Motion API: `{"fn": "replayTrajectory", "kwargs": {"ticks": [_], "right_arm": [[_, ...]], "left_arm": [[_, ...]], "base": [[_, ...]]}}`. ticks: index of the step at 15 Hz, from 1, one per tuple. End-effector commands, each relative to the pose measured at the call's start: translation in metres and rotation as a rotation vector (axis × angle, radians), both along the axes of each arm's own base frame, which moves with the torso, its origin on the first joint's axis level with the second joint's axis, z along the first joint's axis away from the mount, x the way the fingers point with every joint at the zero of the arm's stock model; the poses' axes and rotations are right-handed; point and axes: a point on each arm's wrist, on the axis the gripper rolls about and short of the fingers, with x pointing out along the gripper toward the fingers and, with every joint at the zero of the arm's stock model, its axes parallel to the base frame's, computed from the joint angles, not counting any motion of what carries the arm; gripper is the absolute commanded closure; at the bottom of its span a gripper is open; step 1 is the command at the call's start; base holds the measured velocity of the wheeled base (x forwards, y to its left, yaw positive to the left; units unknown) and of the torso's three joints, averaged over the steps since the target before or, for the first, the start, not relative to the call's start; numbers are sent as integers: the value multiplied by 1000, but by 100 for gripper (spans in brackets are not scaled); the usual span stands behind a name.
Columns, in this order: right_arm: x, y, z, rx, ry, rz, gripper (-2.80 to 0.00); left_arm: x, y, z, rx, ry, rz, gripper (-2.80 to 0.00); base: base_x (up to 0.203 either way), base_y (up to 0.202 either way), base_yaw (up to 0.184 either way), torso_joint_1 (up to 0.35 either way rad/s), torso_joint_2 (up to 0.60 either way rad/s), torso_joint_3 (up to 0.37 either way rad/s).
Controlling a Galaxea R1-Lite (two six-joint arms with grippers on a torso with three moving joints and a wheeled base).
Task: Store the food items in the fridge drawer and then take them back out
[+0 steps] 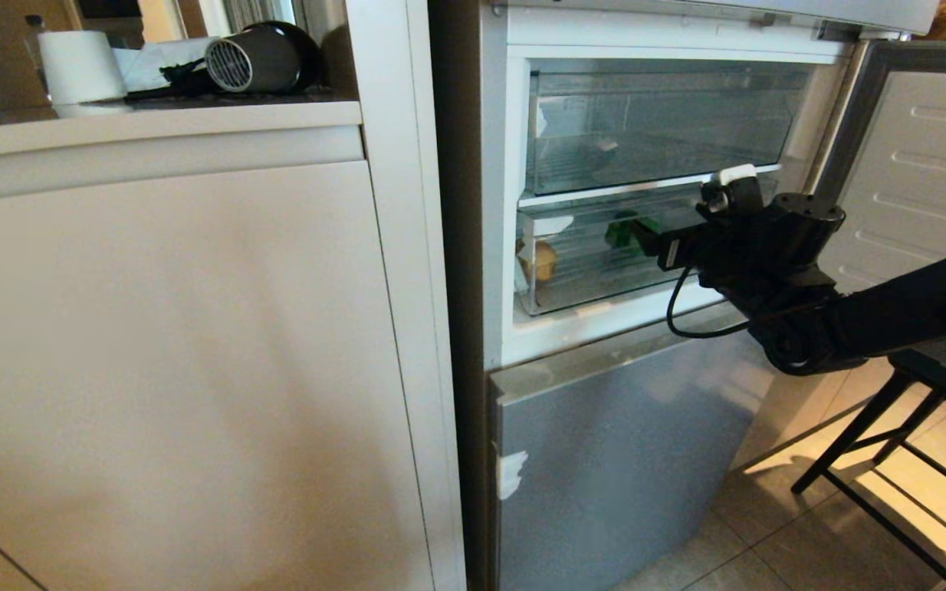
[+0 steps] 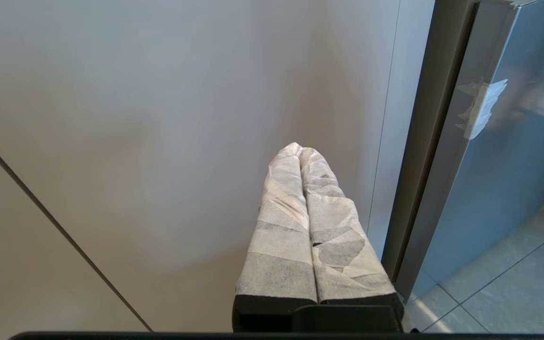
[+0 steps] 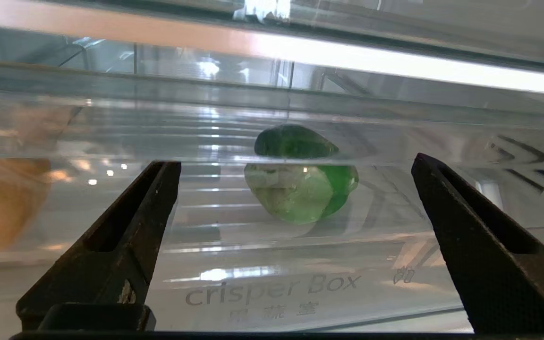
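Clear fridge drawer (image 3: pixel 272 264) blurs bell pepper (image 3: pixel 300 184), potato (image 3: pixel 3 198); right gripper (image 3: pixel 295 163) wide.

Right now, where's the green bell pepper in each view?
Head view: green bell pepper inside the closed lower clear fridge drawer, just left of the right tool.
Left wrist view: not in it; only cabinet panel and fridge door.
Right wrist view: pepper centre, behind the drawer's front, between the open fingers.
Shared landmark: the tan potato, at the drawer's left end.
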Motion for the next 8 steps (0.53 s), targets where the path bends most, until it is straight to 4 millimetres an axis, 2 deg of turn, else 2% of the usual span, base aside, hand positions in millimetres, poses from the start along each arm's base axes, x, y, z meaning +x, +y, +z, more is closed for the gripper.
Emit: {"fn": "replayTrajectory", "kwargs": {"ticks": [1, 8], "right_arm": [[1, 0, 0, 0, -8, 1, -280], [1, 0, 5, 2, -25, -9, -280]], "left_arm": [[1, 0, -3, 1, 10, 0, 0], [1, 0, -3, 1, 10, 0, 0]], "base": [[0, 0, 0, 0, 0, 0], [0, 0, 0, 0, 0, 0]]}}
